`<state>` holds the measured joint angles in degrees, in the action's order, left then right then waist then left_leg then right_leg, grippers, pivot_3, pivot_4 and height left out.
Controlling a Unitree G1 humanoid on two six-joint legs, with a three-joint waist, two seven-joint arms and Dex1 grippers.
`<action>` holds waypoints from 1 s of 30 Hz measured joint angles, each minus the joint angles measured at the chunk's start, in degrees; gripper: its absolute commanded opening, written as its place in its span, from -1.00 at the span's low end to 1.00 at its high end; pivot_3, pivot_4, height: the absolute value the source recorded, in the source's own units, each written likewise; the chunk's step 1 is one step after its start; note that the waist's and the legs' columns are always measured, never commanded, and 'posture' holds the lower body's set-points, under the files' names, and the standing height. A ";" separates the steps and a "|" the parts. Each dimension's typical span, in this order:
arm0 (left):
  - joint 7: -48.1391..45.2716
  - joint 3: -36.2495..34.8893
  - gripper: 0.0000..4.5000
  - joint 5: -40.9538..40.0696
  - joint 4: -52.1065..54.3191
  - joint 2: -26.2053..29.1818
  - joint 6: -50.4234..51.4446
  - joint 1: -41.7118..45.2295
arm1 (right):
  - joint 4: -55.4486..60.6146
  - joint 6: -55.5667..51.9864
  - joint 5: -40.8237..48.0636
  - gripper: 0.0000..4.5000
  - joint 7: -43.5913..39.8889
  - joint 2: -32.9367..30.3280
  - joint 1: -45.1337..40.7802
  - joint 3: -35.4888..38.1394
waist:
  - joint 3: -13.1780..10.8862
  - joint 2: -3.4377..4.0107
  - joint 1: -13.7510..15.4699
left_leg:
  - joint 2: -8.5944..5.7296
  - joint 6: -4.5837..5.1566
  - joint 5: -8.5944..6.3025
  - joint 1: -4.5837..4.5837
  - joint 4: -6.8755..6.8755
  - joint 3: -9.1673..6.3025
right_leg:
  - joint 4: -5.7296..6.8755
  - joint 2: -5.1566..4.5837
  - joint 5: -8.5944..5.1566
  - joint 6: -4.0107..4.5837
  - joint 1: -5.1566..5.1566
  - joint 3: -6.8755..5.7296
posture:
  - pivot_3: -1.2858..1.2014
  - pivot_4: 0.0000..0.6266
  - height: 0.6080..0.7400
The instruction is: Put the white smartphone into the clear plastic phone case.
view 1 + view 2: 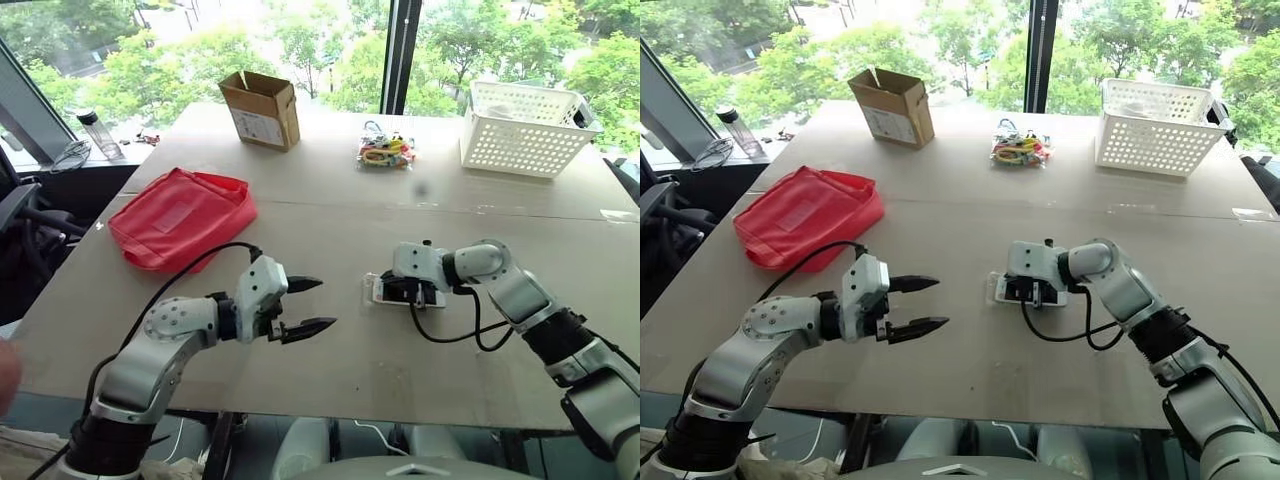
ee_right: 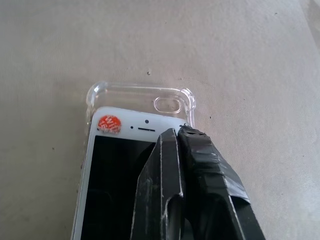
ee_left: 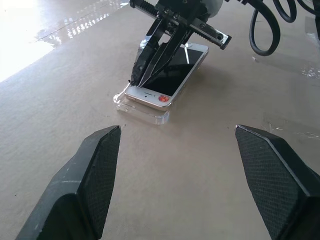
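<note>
We see the right gripper with its two black fingers pressed together, holding nothing, tips resting on the white bezel of the white smartphone at a corner of its earpiece end. The phone lies face up on the clear plastic phone case, not fully seated: one end of the case, with its camera cutout, sticks out bare past the phone's end. A small red sticker sits on the phone's white bezel beside the earpiece. Phone and case lie on the desk toward its near edge, right of the middle.

The left gripper hovers above the desk near its near edge, left of the phone and apart from it, fingers spread wide and empty, pointing toward the phone.

Farther out: a red pouch toward the left edge, a cardboard box at the far edge, a bundle of coloured items beside it, a white basket at the far right corner.
</note>
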<state>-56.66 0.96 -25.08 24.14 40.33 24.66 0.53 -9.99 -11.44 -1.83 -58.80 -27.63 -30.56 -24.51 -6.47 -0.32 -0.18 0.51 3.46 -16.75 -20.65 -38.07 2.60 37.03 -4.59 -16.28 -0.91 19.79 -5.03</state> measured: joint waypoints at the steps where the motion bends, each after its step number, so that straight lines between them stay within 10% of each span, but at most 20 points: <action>1: 0.44 -0.02 0.64 -0.17 0.60 0.00 0.42 -0.03 | 0.46 -0.44 1.45 -0.99 -0.02 0.12 0.45 1.32 | -0.19 0.10 0.02 | 0.00 0.00 0.00 -0.07 0.00 0.01 | -0.02 0.00 0.01 0.00 0.05 -0.02 | 0.03 -0.52 0.89; 8: 3.11 -0.18 0.64 -1.65 3.46 -0.15 3.53 -0.04 | 10.28 -11.66 9.96 -0.99 -1.09 -2.86 1.99 9.27 | -1.29 0.79 -0.02 | 0.00 -0.03 0.39 -2.18 -0.20 0.03 | 0.27 -0.03 0.22 -0.27 2.00 -0.23 | 0.03 -0.52 0.89; 16: 3.01 -0.21 0.64 -2.28 3.47 -0.01 4.01 1.00 | 31.98 -27.71 24.47 -0.99 -7.12 -12.62 6.24 13.95 | -1.98 0.63 0.12 | 0.00 0.07 0.32 -2.34 -0.09 -0.04 | -0.28 0.03 0.18 -0.35 1.86 -0.34 | 0.03 -0.52 0.89; 30: -2.29 -5.20 0.64 -5.56 3.72 3.27 1.56 -6.01 | 30.58 -22.42 17.99 -0.99 -5.05 -18.52 15.75 9.17 | -2.43 0.55 0.99 | 0.00 0.07 0.32 -2.22 -0.24 -0.08 | -0.09 0.02 0.19 -0.33 1.83 -0.35 | 0.03 -0.52 0.89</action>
<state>-58.95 -4.23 -30.64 27.86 43.60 26.21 -5.48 20.59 -33.87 16.16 -63.85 -46.15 -14.81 -15.34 -8.89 0.24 0.81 0.51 3.52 -16.43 -22.88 -38.31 2.52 36.94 -4.58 -16.09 -1.24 21.62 -5.38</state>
